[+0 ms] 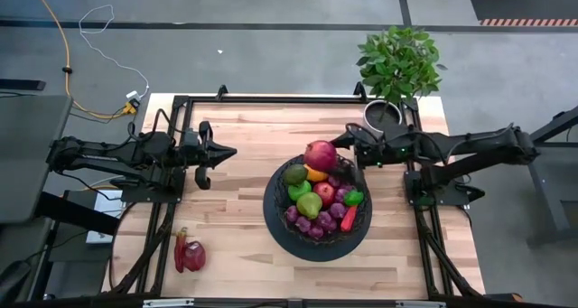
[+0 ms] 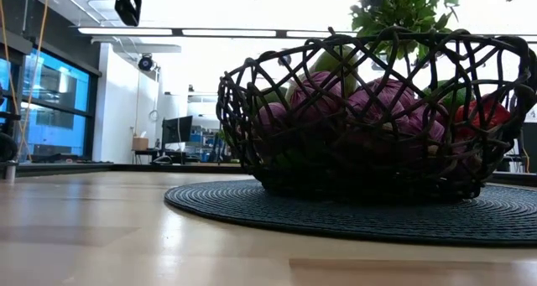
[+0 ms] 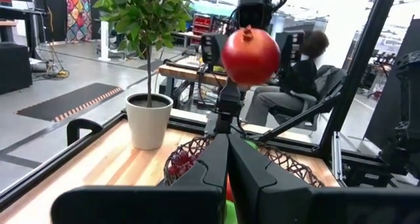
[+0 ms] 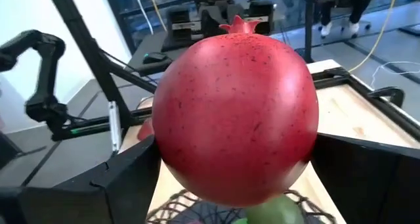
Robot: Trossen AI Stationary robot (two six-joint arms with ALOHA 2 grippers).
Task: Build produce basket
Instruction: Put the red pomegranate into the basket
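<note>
I'm looking at a big round red pomegranate with a small crown on top, and it sits squarely between the two dark fingers of the right gripper. The fingers are spread wide and pressed to either side of the fruit, so I read that as a firm hold on it. From above, the pomegranate hangs over the far rim of the large round black woven wire basket, raised above the pile inside rather than lying in it.

Inside the basket I see a green pear, a green apple, a dark avocado, an orange-yellow fruit, purple onion-like bulbs and a red pepper. The basket stands on a round dark woven mat on the pale wooden table.

Just behind the right arm I see a small pale pot holding a leafy green plant, at the table's far right corner.

My left gripper waits well apart over the table's left side, fingers pinched together and holding nothing. Near the left front edge lie a dark red apple and a slim red vegetable, touching each other. Through the left wrist camera I can see a person seated beyond the table.
</note>
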